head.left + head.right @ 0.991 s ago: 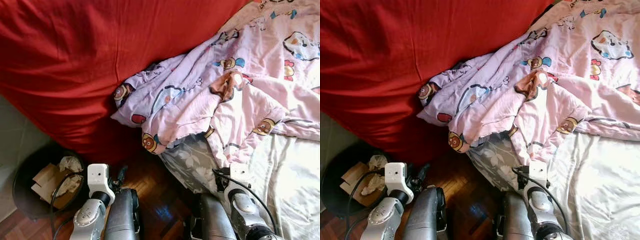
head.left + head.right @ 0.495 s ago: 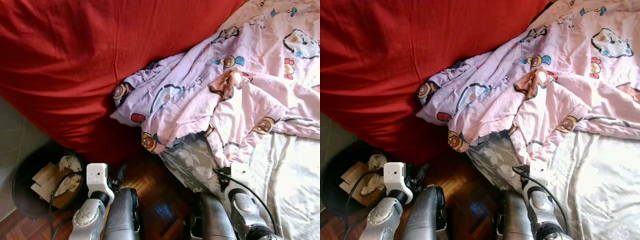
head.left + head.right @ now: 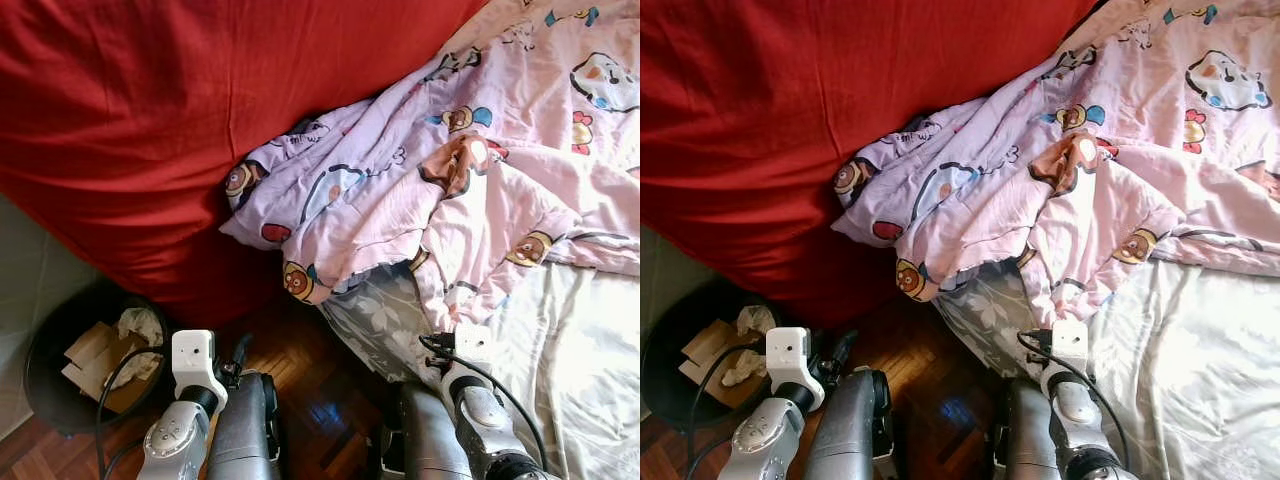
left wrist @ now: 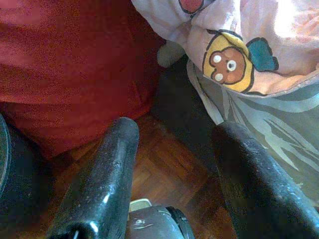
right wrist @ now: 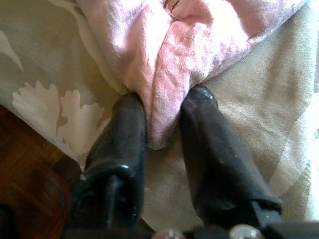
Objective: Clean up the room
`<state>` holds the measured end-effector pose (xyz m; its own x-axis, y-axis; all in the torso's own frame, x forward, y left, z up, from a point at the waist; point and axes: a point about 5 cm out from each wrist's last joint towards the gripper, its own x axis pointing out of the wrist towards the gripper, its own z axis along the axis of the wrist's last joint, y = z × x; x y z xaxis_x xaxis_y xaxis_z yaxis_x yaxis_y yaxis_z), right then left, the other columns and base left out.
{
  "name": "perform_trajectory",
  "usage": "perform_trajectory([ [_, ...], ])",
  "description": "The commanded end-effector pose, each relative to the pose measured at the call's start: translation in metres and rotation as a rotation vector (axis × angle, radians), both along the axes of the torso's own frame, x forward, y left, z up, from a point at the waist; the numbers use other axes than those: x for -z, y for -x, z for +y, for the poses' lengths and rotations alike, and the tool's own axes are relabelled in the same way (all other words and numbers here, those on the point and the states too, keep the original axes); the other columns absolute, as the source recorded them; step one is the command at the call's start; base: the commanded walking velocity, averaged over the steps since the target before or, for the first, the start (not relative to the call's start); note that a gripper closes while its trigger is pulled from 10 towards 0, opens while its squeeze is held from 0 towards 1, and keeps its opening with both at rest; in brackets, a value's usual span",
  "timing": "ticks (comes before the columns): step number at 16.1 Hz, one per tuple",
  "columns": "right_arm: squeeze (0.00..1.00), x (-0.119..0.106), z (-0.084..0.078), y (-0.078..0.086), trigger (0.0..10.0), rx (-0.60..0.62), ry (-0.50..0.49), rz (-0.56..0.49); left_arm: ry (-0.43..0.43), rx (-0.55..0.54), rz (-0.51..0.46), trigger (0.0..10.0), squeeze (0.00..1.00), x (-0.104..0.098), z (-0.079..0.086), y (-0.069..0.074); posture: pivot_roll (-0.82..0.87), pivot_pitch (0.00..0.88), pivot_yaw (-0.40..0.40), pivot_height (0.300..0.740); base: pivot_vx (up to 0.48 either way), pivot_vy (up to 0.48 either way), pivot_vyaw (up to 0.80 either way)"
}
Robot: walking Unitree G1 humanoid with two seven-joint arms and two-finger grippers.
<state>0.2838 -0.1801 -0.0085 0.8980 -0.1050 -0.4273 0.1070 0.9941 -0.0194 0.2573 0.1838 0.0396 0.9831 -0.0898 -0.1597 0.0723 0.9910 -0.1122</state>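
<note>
Your right gripper (image 5: 162, 124) pinches a fold of the pink blanket (image 3: 480, 190) on the bed; it looks thin and may slip. Your left gripper (image 4: 174, 174) hangs spread over the floor.

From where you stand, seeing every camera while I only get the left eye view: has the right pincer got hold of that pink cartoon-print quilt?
Observer: Yes. In the right wrist view the right pincer has a hanging fold of the pink cartoon-print quilt between its black fingers.
Operator: And the left one?
Observer: The left pincer is open and holds nothing, over the dark wooden parquet floor.
Operator: Anything near it?
Observer: A monkey picture on the quilt's edge lies just ahead.
</note>
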Motion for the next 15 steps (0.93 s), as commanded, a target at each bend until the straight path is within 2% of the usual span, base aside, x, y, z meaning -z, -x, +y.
perform_trajectory([
  [1,0.00,0.011,0.004,0.011,0.0,-0.014,-0.009,0.045,-0.007,-0.007,0.052,10.0,0.00,0.010,0.002,0.008,0.15,0.334,0.015,0.616,0.000,0.000,0.00],
  [5,0.00,0.009,0.002,0.008,0.0,-0.007,-0.013,0.041,-0.003,-0.005,0.059,10.0,0.00,0.012,0.001,0.002,0.13,0.300,0.014,0.616,0.000,0.000,0.00],
  [9,0.00,0.008,0.001,0.009,0.0,0.009,-0.048,0.018,0.001,-0.022,0.053,10.0,0.00,0.011,0.002,-0.011,0.13,0.223,0.004,0.616,0.000,0.000,0.00],
  [11,0.00,0.008,-0.005,0.013,0.0,0.056,-0.081,-0.008,-0.002,-0.032,0.046,10.0,0.00,0.009,0.005,-0.017,0.11,0.183,0.004,0.616,0.000,0.000,0.00],
  [12,0.00,0.007,-0.010,0.014,0.0,0.090,-0.109,-0.031,-0.004,-0.035,0.049,10.0,0.00,0.009,0.006,-0.021,0.09,0.129,0.005,0.616,0.000,0.000,0.00],
  [13,0.00,0.008,-0.011,0.016,0.0,0.090,-0.107,-0.043,-0.004,-0.039,0.043,10.0,0.00,0.009,0.006,-0.021,0.09,0.129,0.005,0.616,0.000,0.000,0.00],
  [14,0.00,0.008,-0.013,0.018,5.0,0.096,-0.113,-0.059,-0.001,-0.038,0.034,10.0,0.00,0.008,0.005,-0.023,0.08,0.074,0.006,0.616,0.000,0.000,0.00],
  [15,0.00,0.007,-0.014,0.019,5.0,0.101,-0.119,-0.067,0.001,-0.037,0.030,10.0,0.00,0.007,0.004,-0.024,0.08,0.074,0.006,0.616,0.000,0.000,0.00],
])
